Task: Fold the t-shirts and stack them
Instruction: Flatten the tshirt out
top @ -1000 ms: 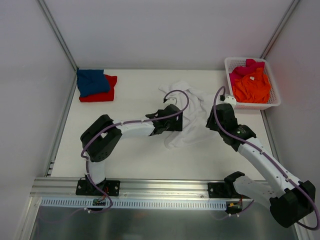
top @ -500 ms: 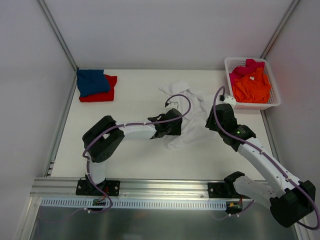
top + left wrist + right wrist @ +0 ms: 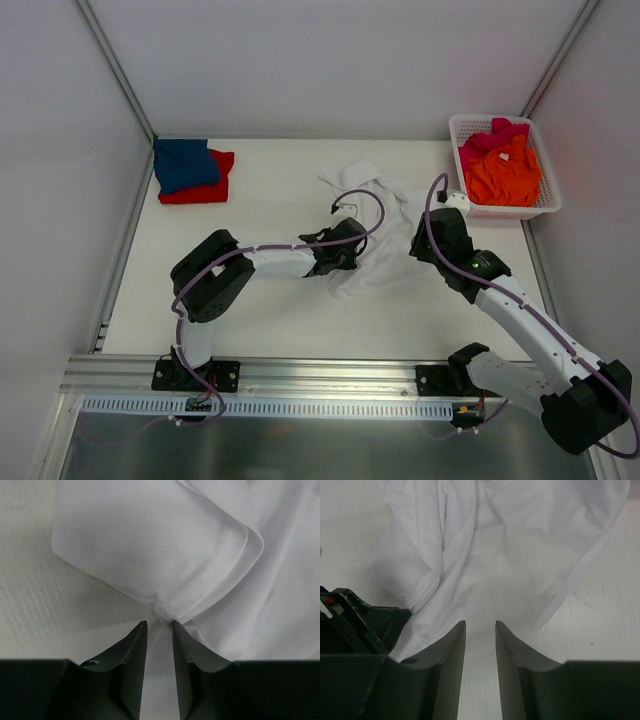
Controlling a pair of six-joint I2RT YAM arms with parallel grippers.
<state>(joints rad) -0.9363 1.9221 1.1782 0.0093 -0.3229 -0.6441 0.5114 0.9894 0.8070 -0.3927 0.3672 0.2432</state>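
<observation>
My left gripper (image 3: 157,625), nearly closed, nipped a thin pucker of the white t-shirt (image 3: 150,545); my right gripper (image 3: 480,625) hung part open above it, empty. Lifting could slip that bite.

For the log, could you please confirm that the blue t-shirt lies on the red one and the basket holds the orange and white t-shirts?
Not quite: the basket holds the orange t-shirt and the pink t-shirt; the white t-shirt lies on the table, as the top external view shows. The blue t-shirt does lie on the red t-shirt.
</observation>
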